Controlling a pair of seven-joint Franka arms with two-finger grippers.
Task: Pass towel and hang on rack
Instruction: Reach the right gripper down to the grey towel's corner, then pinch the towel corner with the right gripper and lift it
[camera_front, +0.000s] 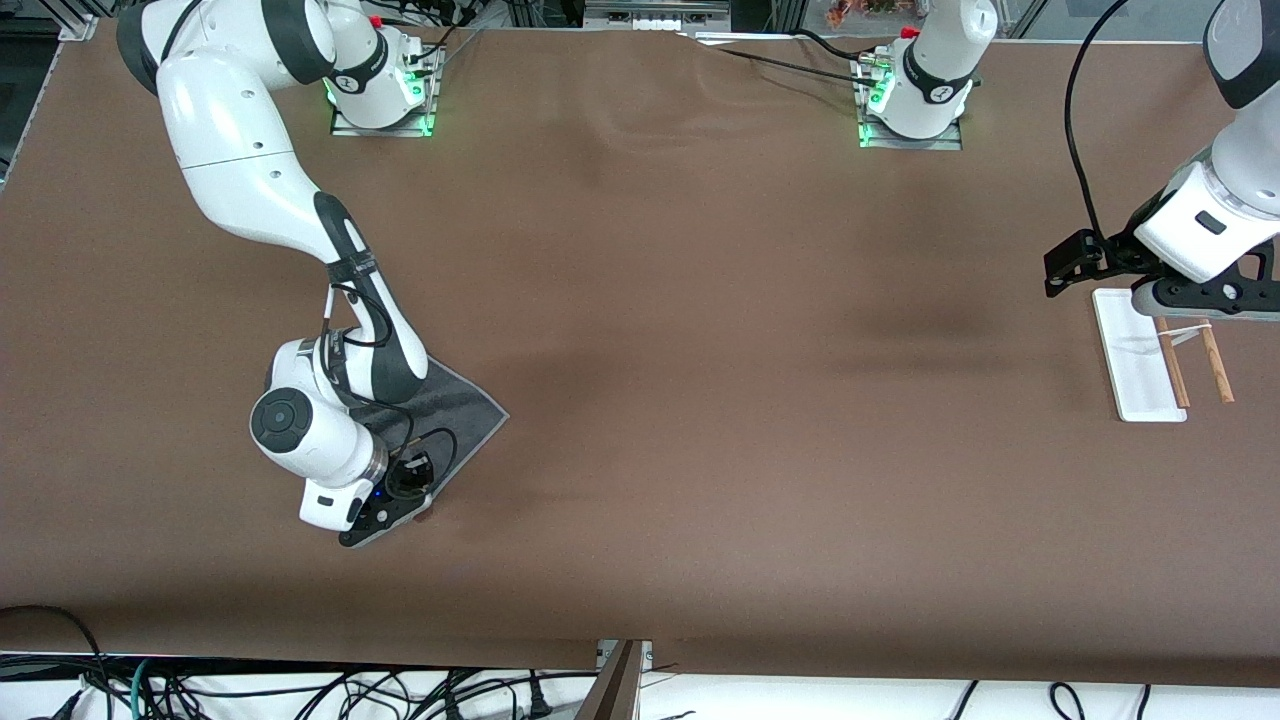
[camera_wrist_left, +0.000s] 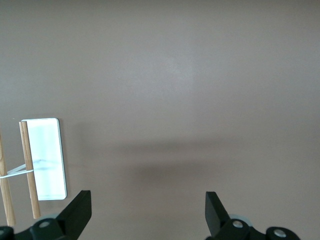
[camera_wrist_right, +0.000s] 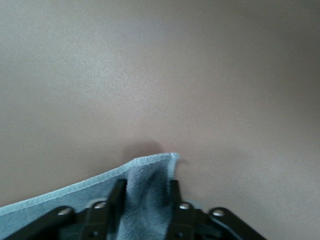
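The towel (camera_front: 455, 405) lies dark grey side up on the table, toward the right arm's end, partly under the right arm. My right gripper (camera_front: 422, 508) is down at the towel's corner nearest the front camera. In the right wrist view its fingers (camera_wrist_right: 146, 184) are closing on that corner, and the towel (camera_wrist_right: 150, 169) bunches up between them, its light stitched edge showing. The rack (camera_front: 1137, 365) stands at the left arm's end, white base with two wooden rods (camera_front: 1217, 368). My left gripper (camera_front: 1205, 298) hangs open and empty above the rack's end nearest the bases. The left wrist view shows the rack (camera_wrist_left: 46, 159) beside the open fingers (camera_wrist_left: 148, 202).
Brown table cover (camera_front: 700, 400) stretches bare between towel and rack. The table's front edge (camera_front: 620, 660) has cables hanging below it. Both arm bases (camera_front: 910, 100) stand along the edge farthest from the front camera.
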